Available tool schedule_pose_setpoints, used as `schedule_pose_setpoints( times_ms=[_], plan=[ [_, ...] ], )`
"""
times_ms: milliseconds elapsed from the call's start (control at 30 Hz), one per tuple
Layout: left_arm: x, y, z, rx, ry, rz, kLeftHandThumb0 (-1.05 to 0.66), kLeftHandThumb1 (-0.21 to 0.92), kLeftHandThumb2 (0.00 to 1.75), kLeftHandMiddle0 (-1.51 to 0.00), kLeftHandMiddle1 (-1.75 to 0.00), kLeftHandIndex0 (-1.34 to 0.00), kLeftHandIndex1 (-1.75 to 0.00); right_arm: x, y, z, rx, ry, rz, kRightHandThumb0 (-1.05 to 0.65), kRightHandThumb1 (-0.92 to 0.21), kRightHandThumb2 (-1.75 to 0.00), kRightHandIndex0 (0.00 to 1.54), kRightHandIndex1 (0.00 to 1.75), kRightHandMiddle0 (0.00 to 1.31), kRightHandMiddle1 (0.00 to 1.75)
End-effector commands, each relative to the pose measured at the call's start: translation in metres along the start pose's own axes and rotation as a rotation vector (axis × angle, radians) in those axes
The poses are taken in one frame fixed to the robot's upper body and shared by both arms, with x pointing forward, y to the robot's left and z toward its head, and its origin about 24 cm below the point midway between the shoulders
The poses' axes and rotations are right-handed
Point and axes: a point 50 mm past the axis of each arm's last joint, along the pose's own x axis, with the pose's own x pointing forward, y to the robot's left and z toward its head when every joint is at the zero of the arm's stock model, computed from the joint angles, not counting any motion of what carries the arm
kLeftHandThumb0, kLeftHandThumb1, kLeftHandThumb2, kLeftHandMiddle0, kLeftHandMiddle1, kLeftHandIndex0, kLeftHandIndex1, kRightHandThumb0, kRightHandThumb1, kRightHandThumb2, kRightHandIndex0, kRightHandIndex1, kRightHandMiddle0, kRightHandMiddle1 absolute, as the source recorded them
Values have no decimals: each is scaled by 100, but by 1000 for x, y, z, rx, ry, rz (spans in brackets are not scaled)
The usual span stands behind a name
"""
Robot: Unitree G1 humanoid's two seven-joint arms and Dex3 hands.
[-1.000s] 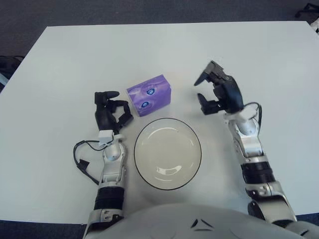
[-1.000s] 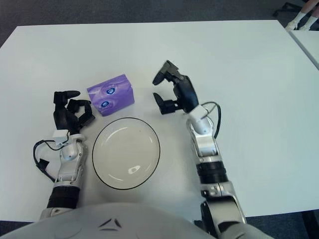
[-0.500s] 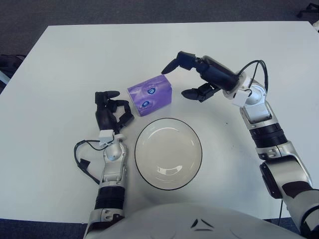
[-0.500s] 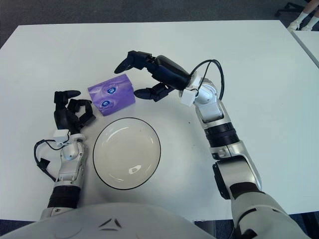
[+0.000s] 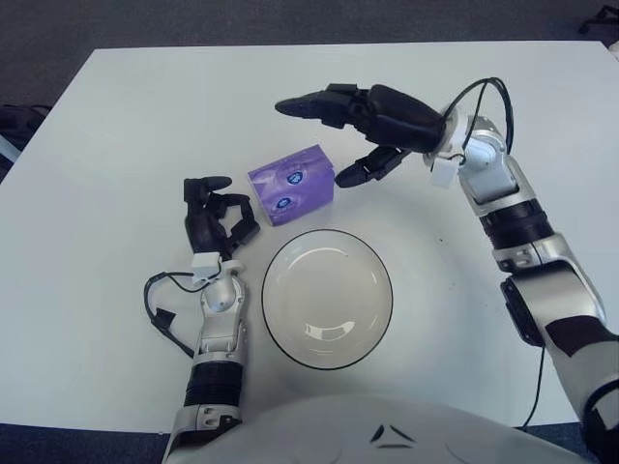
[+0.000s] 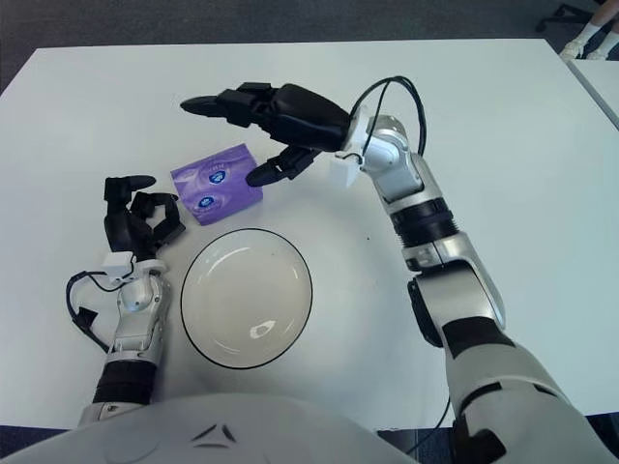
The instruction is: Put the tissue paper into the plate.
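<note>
Tissue pack (image 5: 290,184) sits just beyond your plate (image 5: 280,329). Your right hand (image 5: 363,121) hovers over it, fingers spread. Your left hand (image 5: 215,215) shows left of the pack, fingers curled, holding nothing.

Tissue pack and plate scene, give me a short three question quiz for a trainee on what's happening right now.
1. True or false: the tissue pack already lies in the plate.
2. Which hand is spread open over the tissue pack: A) left hand B) right hand?
3. Fill in: the left hand shows on the pack's ___ side, fingers curled, holding nothing.

Key: 1 false, the pack sits on the table just beyond the plate's rim; 2 B; 3 left.
</note>
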Motion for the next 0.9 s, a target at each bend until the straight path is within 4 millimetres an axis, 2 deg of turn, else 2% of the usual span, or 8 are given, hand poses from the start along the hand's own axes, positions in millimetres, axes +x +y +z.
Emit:
schedule_pose_setpoints(
  times_ms=[0, 500, 867],
  plan=[
    [-31, 14, -39, 86, 196, 21, -1, 50, 102, -59, -148, -30, -175, 12, -1, 2, -14, -42, 48, -102, -71, -52, 0, 0, 0, 0],
    [-32, 15, -38, 97, 209, 37, -1, 51, 102, -58, -149, -31, -175, 30, 8, 4, -70, -146, 168, -99, -63, -53, 0, 0, 0, 0],
    [-34, 15, -37, 97, 211, 52, 0, 56, 92, -57, -139, -33, -175, 45, 13, -1, -71, -112, 276, -97, -58, -53, 0, 0, 0, 0]
  ],
)
